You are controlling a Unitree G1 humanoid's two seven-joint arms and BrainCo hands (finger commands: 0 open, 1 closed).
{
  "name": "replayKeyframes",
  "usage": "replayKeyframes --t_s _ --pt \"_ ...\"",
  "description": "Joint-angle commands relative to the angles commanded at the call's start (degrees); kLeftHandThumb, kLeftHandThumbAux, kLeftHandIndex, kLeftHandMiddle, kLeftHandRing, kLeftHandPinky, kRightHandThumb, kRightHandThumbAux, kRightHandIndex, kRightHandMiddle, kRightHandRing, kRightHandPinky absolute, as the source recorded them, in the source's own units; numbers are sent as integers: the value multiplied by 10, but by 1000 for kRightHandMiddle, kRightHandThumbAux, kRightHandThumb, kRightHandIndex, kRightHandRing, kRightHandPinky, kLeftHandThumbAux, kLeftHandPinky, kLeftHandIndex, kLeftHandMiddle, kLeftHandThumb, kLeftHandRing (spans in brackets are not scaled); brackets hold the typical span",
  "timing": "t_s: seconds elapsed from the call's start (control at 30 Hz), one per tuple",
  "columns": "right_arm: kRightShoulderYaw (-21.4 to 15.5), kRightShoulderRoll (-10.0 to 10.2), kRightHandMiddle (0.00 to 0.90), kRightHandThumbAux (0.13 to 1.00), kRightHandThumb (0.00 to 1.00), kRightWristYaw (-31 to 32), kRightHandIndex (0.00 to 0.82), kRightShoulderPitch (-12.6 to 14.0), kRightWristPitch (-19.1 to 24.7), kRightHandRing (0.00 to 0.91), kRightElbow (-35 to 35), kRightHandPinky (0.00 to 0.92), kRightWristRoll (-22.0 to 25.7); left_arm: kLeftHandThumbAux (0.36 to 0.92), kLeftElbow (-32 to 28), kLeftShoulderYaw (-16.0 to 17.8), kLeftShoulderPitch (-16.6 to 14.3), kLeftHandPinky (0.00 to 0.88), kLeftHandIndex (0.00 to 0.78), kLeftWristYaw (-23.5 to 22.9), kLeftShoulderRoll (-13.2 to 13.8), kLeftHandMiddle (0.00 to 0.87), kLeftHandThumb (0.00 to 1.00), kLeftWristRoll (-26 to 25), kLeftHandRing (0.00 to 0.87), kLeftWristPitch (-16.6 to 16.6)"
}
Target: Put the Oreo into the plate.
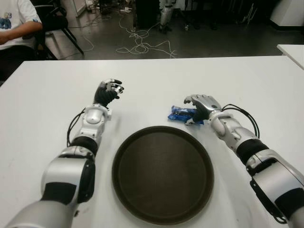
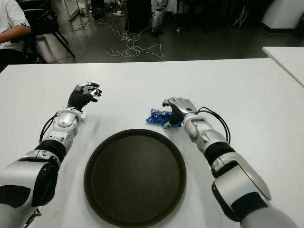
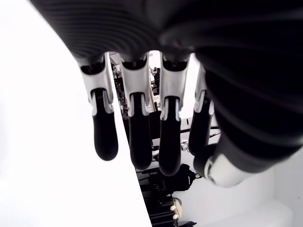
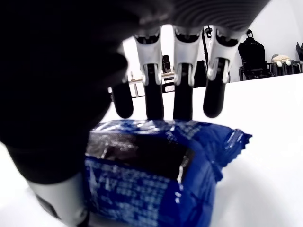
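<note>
The blue Oreo pack (image 1: 181,114) lies on the white desk (image 1: 190,76), just beyond the far right rim of the round dark plate (image 1: 163,174), and the right hand (image 1: 203,107) is over it with its fingers (image 4: 154,97) arched above the wrapper; they have not closed on the pack. The left hand (image 1: 107,92) shows above the desk beyond the plate's left side, its fingers (image 3: 105,132) loosely curled and holding nothing. A person (image 1: 14,21) sits at the far left corner.
</note>
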Motion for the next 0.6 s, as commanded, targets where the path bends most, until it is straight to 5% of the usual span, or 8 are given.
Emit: replayKeyframes --t_s 0.6 --pt "-1 -1 240 795 0 -24 254 -7 -11 238 20 246 5 685 0 5 1 454 382 -4 -2 458 823 -5 397 -3"
